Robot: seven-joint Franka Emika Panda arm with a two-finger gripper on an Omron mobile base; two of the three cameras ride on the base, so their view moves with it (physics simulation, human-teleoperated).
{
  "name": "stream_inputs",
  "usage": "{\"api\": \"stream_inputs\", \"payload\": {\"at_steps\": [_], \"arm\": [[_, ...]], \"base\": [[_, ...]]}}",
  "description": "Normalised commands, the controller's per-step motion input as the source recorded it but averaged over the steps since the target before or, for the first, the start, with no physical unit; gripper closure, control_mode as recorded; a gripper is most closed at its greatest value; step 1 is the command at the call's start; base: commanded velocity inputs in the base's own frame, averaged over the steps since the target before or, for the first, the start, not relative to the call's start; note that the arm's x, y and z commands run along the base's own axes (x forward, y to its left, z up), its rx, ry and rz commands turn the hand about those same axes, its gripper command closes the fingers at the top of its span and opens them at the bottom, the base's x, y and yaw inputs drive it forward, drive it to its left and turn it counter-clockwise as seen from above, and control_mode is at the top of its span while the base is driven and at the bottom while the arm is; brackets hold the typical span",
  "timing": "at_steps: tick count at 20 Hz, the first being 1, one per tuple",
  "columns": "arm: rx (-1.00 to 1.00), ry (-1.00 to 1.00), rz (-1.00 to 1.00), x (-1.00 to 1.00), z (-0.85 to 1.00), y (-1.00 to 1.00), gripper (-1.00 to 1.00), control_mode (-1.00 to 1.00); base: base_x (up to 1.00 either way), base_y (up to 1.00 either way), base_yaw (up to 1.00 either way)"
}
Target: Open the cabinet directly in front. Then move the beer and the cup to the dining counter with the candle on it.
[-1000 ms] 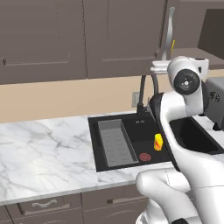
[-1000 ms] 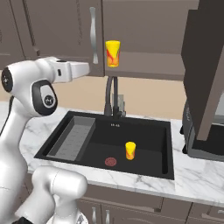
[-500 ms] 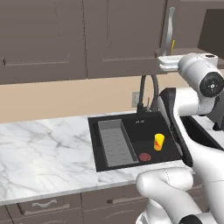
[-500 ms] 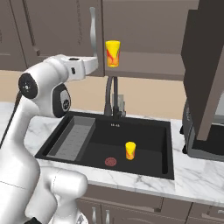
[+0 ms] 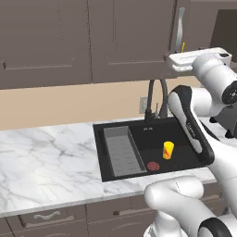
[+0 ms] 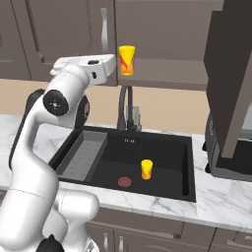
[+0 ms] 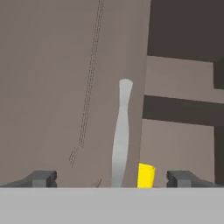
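Since a second ago the arm has swung up and forward, so the gripper [image 7: 111,178] now sits raised in front of the cabinet [image 5: 115,41]. Its fingers [image 7: 41,178] are spread wide with nothing between them but air, nothing held. Going left to right in the hand view: left finger, then the cabinet door's silver handle [image 7: 121,135] standing upright between the fingers, slightly right of centre, then the yellow cup [image 7: 146,176] just right of the handle and farther back, then the right finger. From the right base view that cup [image 6: 127,60] stands in the cabinet just past the hand. A second yellow cup [image 6: 146,169] stands down in the sink, well below the fingers, near a red drain [image 6: 125,182].
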Motion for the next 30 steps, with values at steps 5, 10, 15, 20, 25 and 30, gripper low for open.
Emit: {"api": "stream_inputs", "payload": {"at_steps": [5,10,15,20,25,30], "arm": [[-0.05,-0.08,0.06,0.22,0.18,0.0,-1.0,-1.0],[0.0,0.02,0.01,0.28,0.1,0.0,-1.0,-1.0],[0.0,0.04,0.0,0.23,0.07,0.01,-1.0,-1.0],[0.0,0.04,0.0,0.23,0.04,0.05,-1.0,-1.0],[0.0,0.05,0.0,0.19,0.0,0.06,-1.0,-1.0],[0.0,0.05,0.0,0.16,0.0,0.07,-1.0,-1.0]], "base": [[0.0,0.0,0.0],[0.0,0.0,0.0],[0.0,0.0,0.0],[0.0,0.0,0.0],[0.0,0.0,0.0],[0.0,0.0,0.0]]}}
